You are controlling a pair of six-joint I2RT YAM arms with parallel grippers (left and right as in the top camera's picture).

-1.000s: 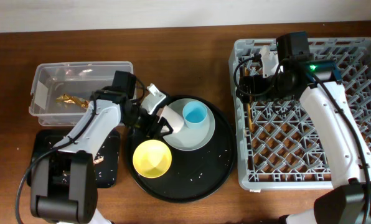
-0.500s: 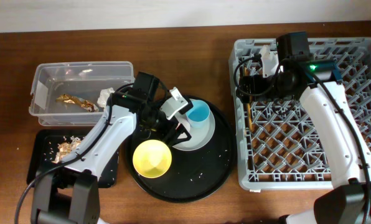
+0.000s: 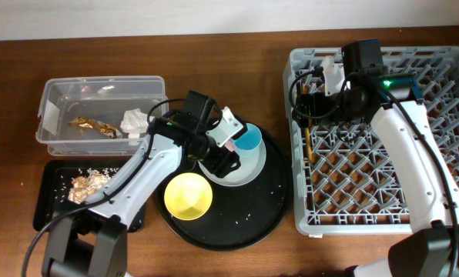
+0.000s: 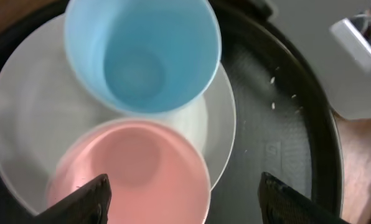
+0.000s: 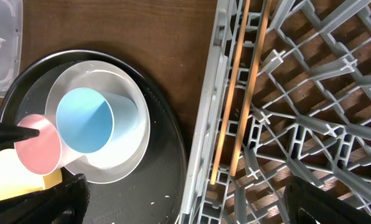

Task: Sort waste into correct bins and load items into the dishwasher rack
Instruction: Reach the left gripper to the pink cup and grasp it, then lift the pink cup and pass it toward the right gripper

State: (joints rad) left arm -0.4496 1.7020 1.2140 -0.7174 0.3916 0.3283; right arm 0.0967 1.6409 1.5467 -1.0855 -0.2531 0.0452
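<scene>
My left gripper [image 3: 222,156] is open and low over the pale blue-green plate [image 4: 226,118] on the round black tray. Its fingers [image 4: 89,199] straddle the small pink cup [image 4: 132,171]. The blue cup [image 4: 142,56] stands just beyond on the same plate [image 3: 249,168]. The yellow bowl [image 3: 188,194] sits on the tray in front. My right gripper [image 3: 305,108] is open and empty above the left edge of the grey rack [image 3: 437,154]. The chopsticks [image 5: 241,93] lie in the rack. The clear box [image 3: 56,96] holds the tissue [image 3: 135,119] and the wrapper [image 3: 91,125]. The shallow black tray [image 3: 48,208] holds food scraps [image 3: 87,185].
The large round black tray [image 3: 264,215] carries scattered white grains and lies between the bins and the rack. The rack's upright pegs fill the right side. Bare brown table shows along the back and front edges.
My left gripper has swung right from beside the clear box to over the plate and now straddles the pink cup. The tissue in the box has come into view. The right arm has not moved.
</scene>
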